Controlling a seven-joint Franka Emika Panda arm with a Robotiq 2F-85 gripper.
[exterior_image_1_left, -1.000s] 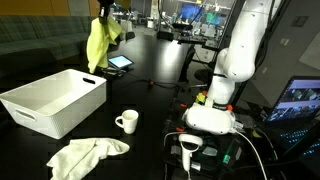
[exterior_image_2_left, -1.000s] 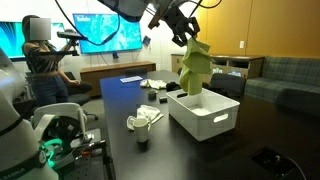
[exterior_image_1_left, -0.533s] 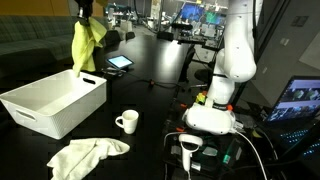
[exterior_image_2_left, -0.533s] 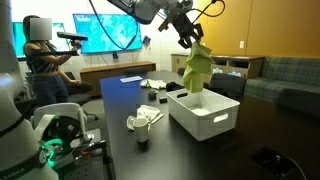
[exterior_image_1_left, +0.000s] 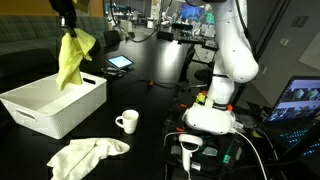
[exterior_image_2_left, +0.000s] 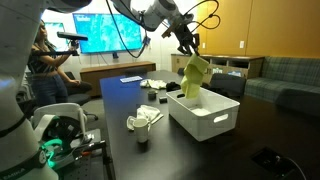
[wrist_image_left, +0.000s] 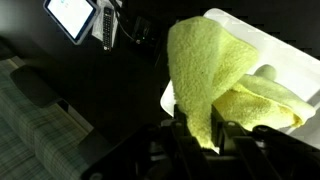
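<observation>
The gripper (exterior_image_1_left: 66, 24) pinches the top of a yellow cloth (exterior_image_1_left: 70, 58) between nearly closed jaws. The cloth hangs straight down, its lower end reaching into a white bin (exterior_image_1_left: 45, 112). The arm stretches high, wrist pointing down.

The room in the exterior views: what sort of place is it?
Probably an office or lab lounge: it has wall screens, a sofa and a long dark table.
</observation>
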